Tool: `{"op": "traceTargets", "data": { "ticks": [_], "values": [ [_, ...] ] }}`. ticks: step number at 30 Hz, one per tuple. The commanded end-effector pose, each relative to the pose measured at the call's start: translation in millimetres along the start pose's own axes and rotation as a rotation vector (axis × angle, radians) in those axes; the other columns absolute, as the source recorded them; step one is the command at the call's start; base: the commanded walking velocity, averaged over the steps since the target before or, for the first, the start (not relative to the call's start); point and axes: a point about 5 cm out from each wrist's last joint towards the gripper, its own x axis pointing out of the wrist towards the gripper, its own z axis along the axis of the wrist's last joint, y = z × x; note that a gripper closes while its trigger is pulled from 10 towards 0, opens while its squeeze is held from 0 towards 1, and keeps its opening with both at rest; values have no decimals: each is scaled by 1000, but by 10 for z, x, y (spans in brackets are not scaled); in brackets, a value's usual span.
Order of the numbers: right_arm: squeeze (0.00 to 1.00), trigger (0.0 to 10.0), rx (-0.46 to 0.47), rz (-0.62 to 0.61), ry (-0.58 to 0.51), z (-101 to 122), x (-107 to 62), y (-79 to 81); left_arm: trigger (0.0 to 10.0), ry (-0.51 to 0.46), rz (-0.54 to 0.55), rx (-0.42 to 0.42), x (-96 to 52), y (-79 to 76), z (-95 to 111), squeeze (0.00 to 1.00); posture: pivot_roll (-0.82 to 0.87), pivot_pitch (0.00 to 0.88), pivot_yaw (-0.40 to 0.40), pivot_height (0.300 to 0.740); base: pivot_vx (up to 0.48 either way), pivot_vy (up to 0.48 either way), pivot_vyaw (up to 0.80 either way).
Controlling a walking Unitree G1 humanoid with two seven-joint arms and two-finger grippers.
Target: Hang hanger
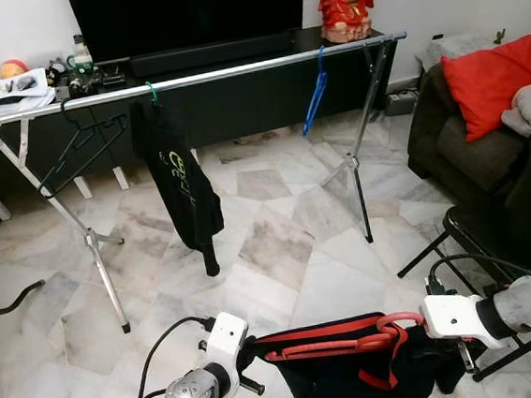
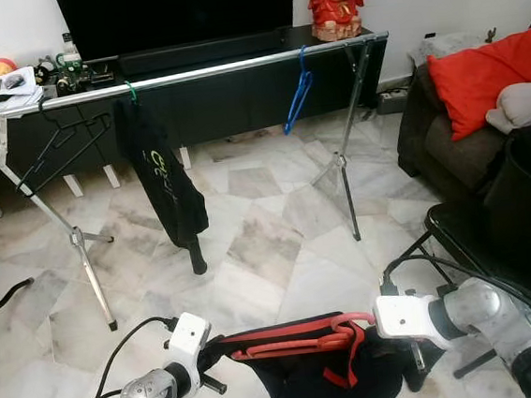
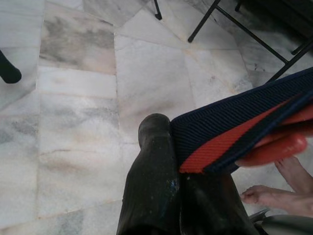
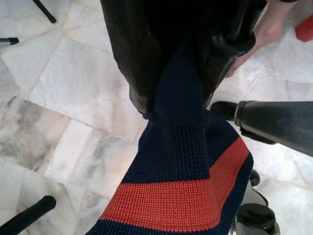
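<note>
Left gripper fingers clamped on navy-red garment edge; right gripper fingers pinching opposite edge.

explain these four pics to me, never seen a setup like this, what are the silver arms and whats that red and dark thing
The silver arms belong to a walking humanoid robot. The two wide pictures come from a stereo camera on its head, looking down and forward. The two close-ups come from cameras on its wrists, looking along each arm's black fingers.

The left end effector and right end effector are both shut on a navy garment with red stripes, which sits on a red hanger stretched between them.

Ahead, on the marble floor, stands a metal clothes rail. Already on it: a black hanger, a black garment and a blue hanger. A person's bare foot shows near the robot.
</note>
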Motion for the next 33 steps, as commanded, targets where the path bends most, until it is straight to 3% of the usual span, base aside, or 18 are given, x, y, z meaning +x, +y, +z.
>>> {"op": "traceTargets", "data": {
  "ticks": [1, 6, 13, 20, 33],
  "values": [
    [0, 0, 92, -32, 208, -396, -465, 62, 0, 116, 197, -63, -282, 423, -290, 0, 8, 85, 10, 740, 0, 0, 0],
    [0, 0, 47, -88, 282, -432, -422, 37, 0, 109, 188, -47, -279, 433, -264, 0, 13, 89, 9, 740, 0, 0, 0],
    [0, 0, 38, -117, 249, -353, -235, 13, 0, 52, 139, 16, -231, 459, -81, 0, 22, 94, 9, 740, 0, 0, 0],
    [0, 0, -11, -156, 271, -302, 9, 25, 0, -51, -48, 111, -145, 367, 245, 0, 35, 96, 9, 740, 0, 0, 0],
    [0, 0, 52, -338, 186, -157, 271, -56, 0, -84, -282, 186, -158, 164, 425, 0, 42, 101, 13, 740, 0, 0, 0]
  ]
}}
